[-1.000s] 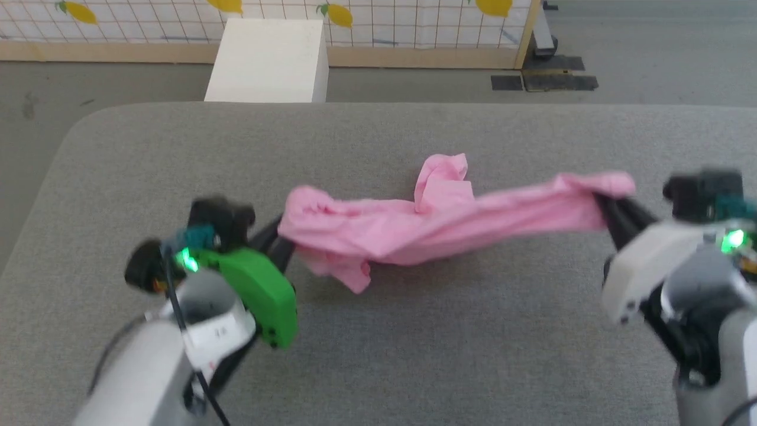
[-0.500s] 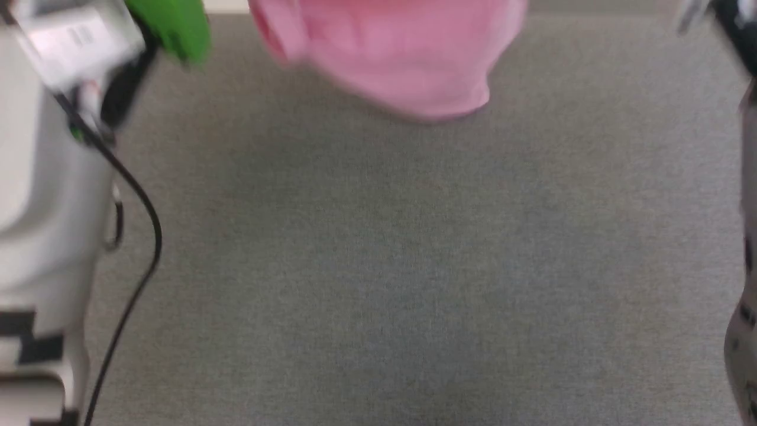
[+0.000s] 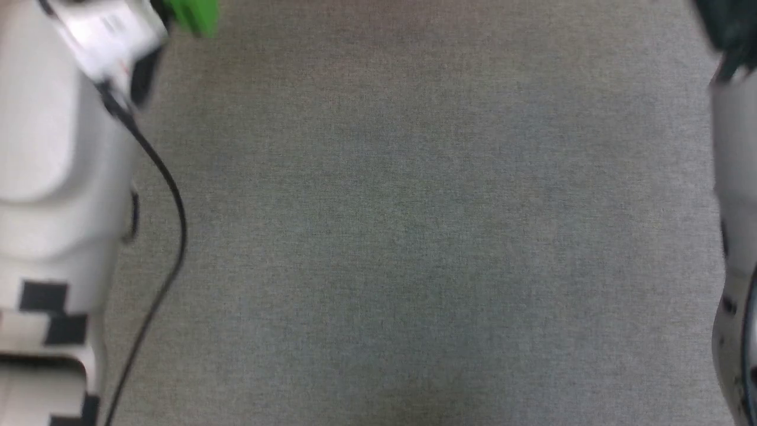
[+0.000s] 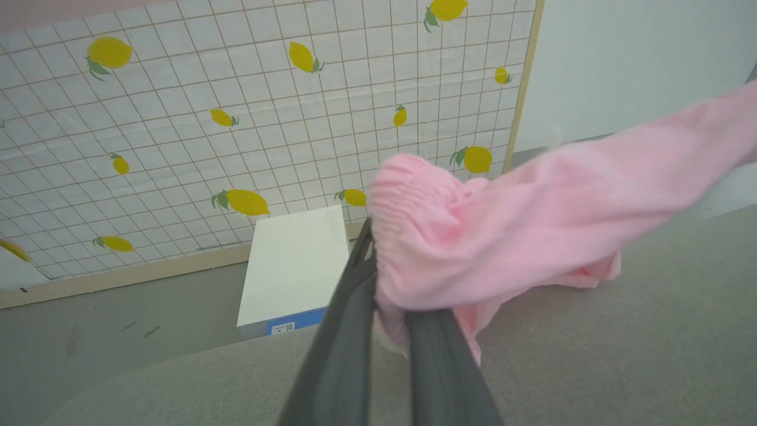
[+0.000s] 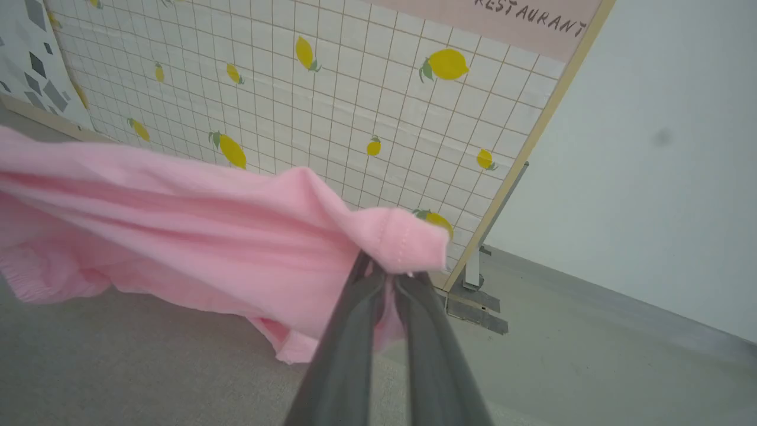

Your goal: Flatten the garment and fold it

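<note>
the garment (image 4: 532, 207) is held in the air above the grey worktop (image 4: 650, 367), stretched between the two hands. its left end is near the far edge by the white box (image 4: 295, 266). the left hand (image 4: 387, 278) is clenched on a bunch of the gathered elastic edge. the right hand (image 5: 385, 269) is clenched on a stitched corner of the hem. the lower folds hang toward the worktop; whether they touch it cannot be told.

several things could go wrong from here. only a small pinch of thin, soft cloth is gripped at each end, so one end could be pulled free if the hands are drawn further apart. the cloth is gathered into a loose rope rather than spread, so creases and doubled layers would likely be pressed in if it is laid down as it hangs. the hanging folds could be dragged under the rest on lowering. the black cable (image 3: 165, 195) looped beside the left forearm (image 3: 53, 148) could be snagged on a wide swing.

on writing, the word "restaurant" can be read in dark capitals on the pink strip (image 5: 532, 18) at the top of the lemon-print panel (image 5: 355, 89). a blue label (image 4: 293, 322) with a small code square is carried on the box's side; its text is too small to be read. no brand can be made out on the garment.
</note>
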`<state>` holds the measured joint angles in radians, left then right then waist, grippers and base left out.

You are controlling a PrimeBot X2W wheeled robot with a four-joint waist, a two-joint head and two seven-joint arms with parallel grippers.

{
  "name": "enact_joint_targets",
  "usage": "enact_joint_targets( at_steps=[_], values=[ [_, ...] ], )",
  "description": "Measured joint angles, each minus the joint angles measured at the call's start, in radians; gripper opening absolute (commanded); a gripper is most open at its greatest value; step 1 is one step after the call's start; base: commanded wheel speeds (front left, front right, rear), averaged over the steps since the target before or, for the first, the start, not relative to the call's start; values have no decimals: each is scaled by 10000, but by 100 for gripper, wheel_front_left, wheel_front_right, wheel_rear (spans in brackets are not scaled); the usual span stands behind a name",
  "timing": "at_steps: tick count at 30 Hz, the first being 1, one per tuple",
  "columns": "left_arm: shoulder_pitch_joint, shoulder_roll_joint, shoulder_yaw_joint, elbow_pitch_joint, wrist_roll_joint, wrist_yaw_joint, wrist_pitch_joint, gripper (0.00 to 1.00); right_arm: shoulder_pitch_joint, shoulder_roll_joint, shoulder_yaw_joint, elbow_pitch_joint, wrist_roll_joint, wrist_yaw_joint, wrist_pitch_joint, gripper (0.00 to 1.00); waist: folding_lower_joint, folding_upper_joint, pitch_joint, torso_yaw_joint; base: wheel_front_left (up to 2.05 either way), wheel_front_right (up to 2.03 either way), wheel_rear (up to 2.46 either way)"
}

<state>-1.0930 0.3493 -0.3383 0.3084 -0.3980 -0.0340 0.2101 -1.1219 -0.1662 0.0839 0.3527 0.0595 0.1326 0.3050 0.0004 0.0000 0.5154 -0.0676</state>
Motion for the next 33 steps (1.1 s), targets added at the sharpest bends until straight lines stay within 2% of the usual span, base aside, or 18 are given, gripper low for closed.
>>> enact_joint_targets(
  at_steps=[4,9,15,20,28,29,33],
  values=[
    [1553,79,-399,4,-107,-151,186,0,1600,-276,476,-318,669,0,548,0,-1,0,-296,5,0,0,0],
    [3860,142,-696,-596,-598,-161,677,0,4114,-717,836,-1593,1452,-2,1509,0,-3,0,-956,58,0,0,0],
    [6614,470,-1060,-1549,-930,268,1413,0,7426,-859,633,-3133,1708,2,2568,0,-4,0,-1826,148,0,0,0],
    [8683,602,-1346,-2477,-1513,602,2086,0,9912,-357,-157,-4230,1760,2,3256,0,-4,0,-2559,253,0,0,0],
    [10735,1014,-1651,-3973,-1862,1174,2884,0,12602,686,-1252,-5789,1488,2,4263,0,-5,0,-3431,465,0,0,0],
    [11417,1256,-1827,-4677,-1916,1354,3219,0,13652,905,-1611,-6266,1312,2,4915,0,-5,0,-3684,575,0,0,0],
    [11861,1350,-1983,-5358,-1923,1436,3342,0,14106,1030,-2010,-6840,1175,4,5026,0,-5,0,-3814,657,0,0,0]
  ],
)
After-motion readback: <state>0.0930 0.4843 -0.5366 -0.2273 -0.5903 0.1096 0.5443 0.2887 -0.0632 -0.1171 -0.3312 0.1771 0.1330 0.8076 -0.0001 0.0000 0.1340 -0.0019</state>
